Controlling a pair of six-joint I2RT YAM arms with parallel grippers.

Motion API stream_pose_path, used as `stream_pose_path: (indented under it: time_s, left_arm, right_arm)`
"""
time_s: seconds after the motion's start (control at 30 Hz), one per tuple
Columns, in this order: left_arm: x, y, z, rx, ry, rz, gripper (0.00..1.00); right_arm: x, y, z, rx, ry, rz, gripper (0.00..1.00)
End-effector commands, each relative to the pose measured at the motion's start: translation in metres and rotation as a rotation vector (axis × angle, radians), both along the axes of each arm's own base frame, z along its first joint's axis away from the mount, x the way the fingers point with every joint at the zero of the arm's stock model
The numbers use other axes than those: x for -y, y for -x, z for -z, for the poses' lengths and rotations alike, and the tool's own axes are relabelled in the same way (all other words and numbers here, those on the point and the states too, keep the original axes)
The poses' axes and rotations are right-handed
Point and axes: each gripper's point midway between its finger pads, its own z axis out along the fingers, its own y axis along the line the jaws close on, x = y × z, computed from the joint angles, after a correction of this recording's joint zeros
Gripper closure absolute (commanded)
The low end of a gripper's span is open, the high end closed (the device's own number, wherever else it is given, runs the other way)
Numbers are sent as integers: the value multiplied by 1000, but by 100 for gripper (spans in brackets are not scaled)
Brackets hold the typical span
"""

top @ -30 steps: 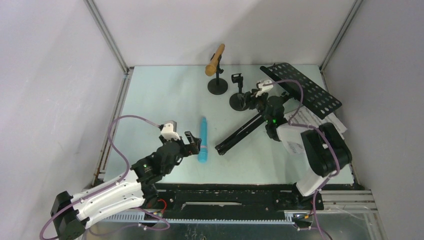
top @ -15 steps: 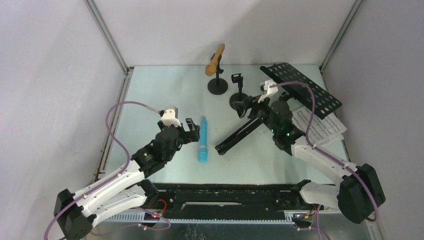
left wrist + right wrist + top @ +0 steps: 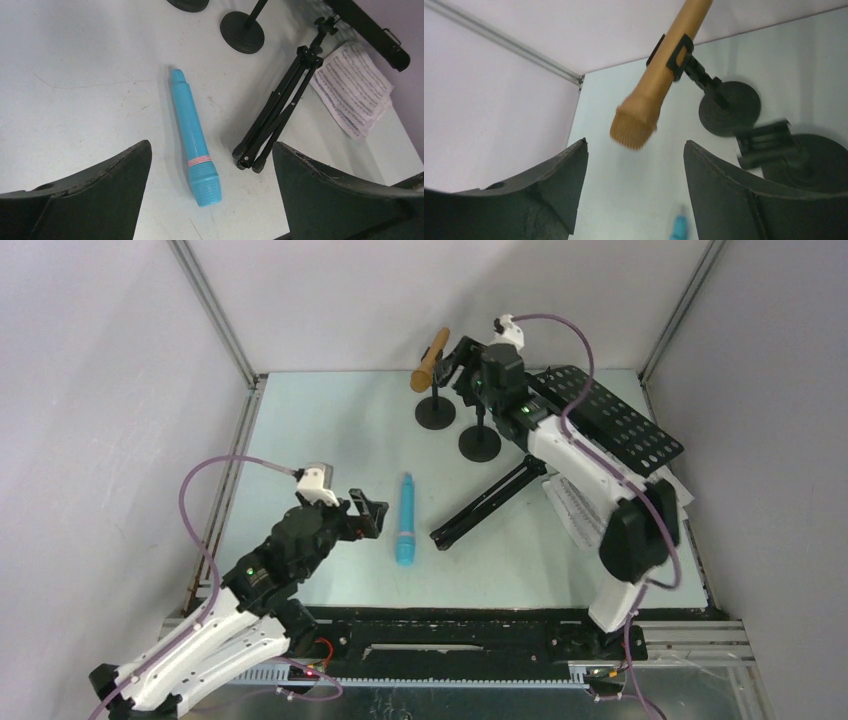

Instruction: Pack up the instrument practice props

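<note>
The right arm has swung away from the folded black tripod legs (image 3: 490, 502) and up to the far end of the pale green table (image 3: 320, 430), while the left arm has drawn back a little from the light-blue plastic toy microphone (image 3: 405, 520). The right gripper (image 3: 458, 362) now hovers just beside the tan toy microphone (image 3: 431, 358), jaws well apart and holding nothing; the wrist view shows the mesh head ahead of the fingers, not between them. That microphone still sits clipped in its short black round-based holder (image 3: 435, 412). The second black round-based holder (image 3: 479, 444) stands just beside it with no microphone in it. The left gripper (image 3: 368, 518) is spread wide and empty, near the blue microphone, which lies flat on the table. The black perforated metal desk (image 3: 620, 420) lies at the right rear, with the white sheet-music pages (image 3: 352, 87) beside it. No box or bag is in view, so packing looks barely begun: the tripod is folded, and everything else is left to gather. A pink band (image 3: 198, 161) on the blue microphone bears lettering too small to read. The pages show printed staves only, and no brand is legible.
</note>
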Motion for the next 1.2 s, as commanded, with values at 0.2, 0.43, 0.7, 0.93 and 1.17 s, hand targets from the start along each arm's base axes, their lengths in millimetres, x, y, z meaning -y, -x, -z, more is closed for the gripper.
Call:
stream_pose_path:
  time_s: [0.2,0.43,0.7,0.93,1.17]
  left_arm:
    - [-15,17,-7,22,41,2,2]
    - [-12,16,-6,16,37,15,2]
    - [-10,15,-4,10,30,16,2]
    - [-10,14,-2,6,26,14,2]
    - [-11,14,-1,6,24,8,2]
  right_arm:
    - [-42,-83,20,-115,-118,32,19]
    - [-43,-100,53,-229,-158,75,18]
    - [-60,-106,66,-299,-278,-17,23]
    - [-76,-107,57,-296,-372,-107,37]
    - [-87,-92,22,-213,-414,-195,69]
